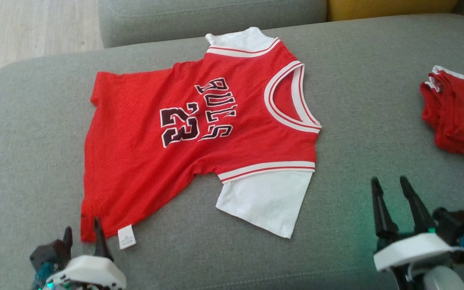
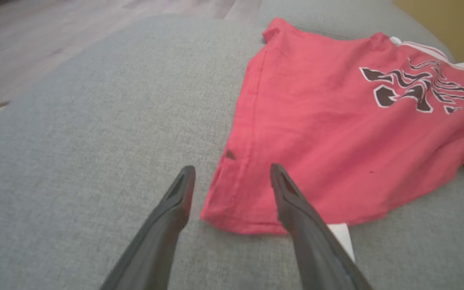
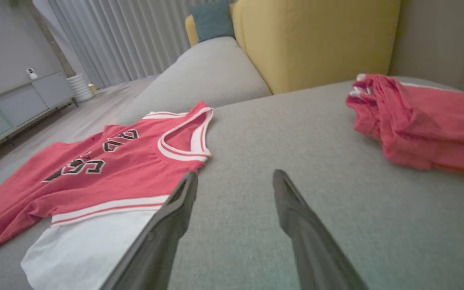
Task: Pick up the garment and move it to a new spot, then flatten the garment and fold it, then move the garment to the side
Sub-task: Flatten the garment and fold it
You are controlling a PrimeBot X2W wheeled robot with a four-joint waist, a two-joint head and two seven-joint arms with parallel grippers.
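The garment (image 1: 183,133) is a red basketball jersey with white sleeves and black lettering, spread flat on a grey sofa cushion (image 1: 34,133), collar to the right. My left gripper (image 1: 82,231) stands open at the hem's near left corner, one finger on either side of that corner (image 2: 232,169), holding nothing. A white care label (image 1: 127,237) sticks out beside it. My right gripper (image 1: 389,183) hovers open over bare cushion, right of the near white sleeve (image 1: 264,201); in the right wrist view its fingers point past the jersey (image 3: 107,169) with the gripper (image 3: 234,177) empty.
A second red garment (image 1: 457,117) lies crumpled at the cushion's right edge, also seen as a red heap (image 3: 421,121). A yellow backrest (image 3: 316,36) rises behind. Wooden floor (image 1: 22,28) lies beyond the cushion's far left.
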